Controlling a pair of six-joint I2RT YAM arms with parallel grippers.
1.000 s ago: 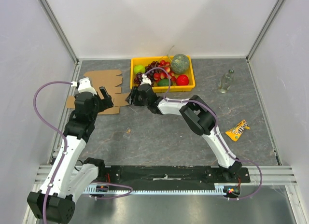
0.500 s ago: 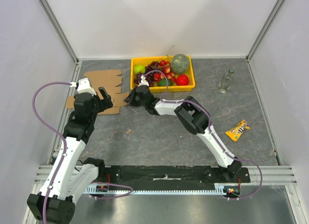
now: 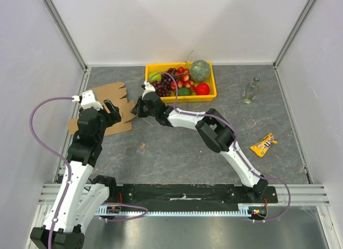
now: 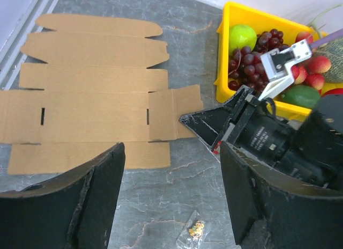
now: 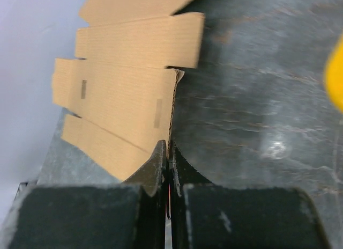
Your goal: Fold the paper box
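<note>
The paper box (image 3: 107, 92) lies as a flat brown die-cut sheet at the back left of the table, slightly skewed. My right gripper (image 3: 137, 108) reaches across to its right end and is shut on the edge of a side flap; the thin cardboard edge (image 5: 170, 115) runs straight into the closed fingertips of the right gripper (image 5: 168, 149). My left gripper (image 3: 110, 111) hovers over the sheet's near edge, open, with only that edge and bare table visible between its fingers (image 4: 102, 179). In the left wrist view the sheet (image 4: 91, 99) spreads out ahead and the right gripper (image 4: 188, 119) pinches its flap.
A yellow crate (image 3: 209, 91) of fruit stands just behind the right arm. A small clear bag (image 3: 142, 148) lies on the table near the left gripper. A glass bottle (image 3: 250, 90) and a snack packet (image 3: 263, 144) are on the right. Walls close in left and back.
The right gripper closed on the sheet's right flap and moved left, turning and shifting the sheet toward the left wall. The left gripper stayed about where it was and its jaws narrowed slightly.
</note>
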